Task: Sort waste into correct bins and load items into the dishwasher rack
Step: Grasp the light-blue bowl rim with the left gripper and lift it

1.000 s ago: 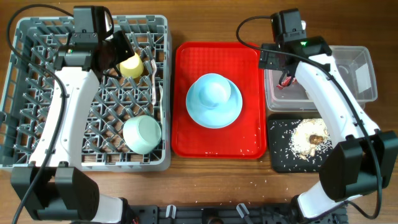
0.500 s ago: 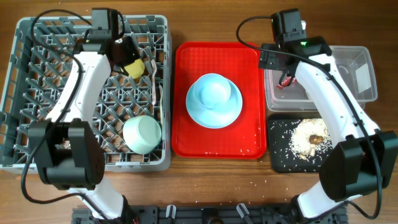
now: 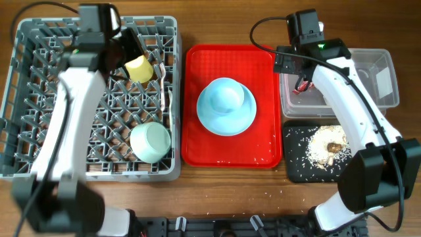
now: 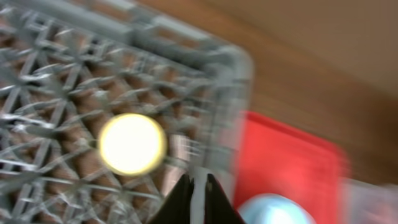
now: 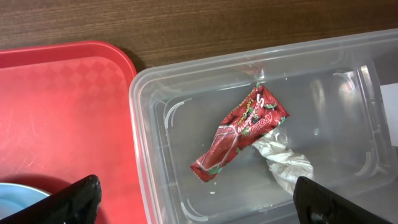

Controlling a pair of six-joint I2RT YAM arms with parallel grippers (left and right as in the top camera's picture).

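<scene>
Wooden table (image 3: pixel 197 191), wrapper (image 5: pixel 239 134) and tissue (image 5: pixel 283 165) in tub (image 5: pixel 140 155), cup (image 3: pixel 139 68) seemingly in rack (image 3: pixel 99 172)

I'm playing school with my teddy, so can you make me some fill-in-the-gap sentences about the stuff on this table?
The cup in the grey rack is ____.
The big tray under the blue plate is ____.
The rice scraps lie on a small tray coloured ____.
The crumpled tissue in the clear tub is ____.
Missing words: yellow, red, black, white.
</scene>
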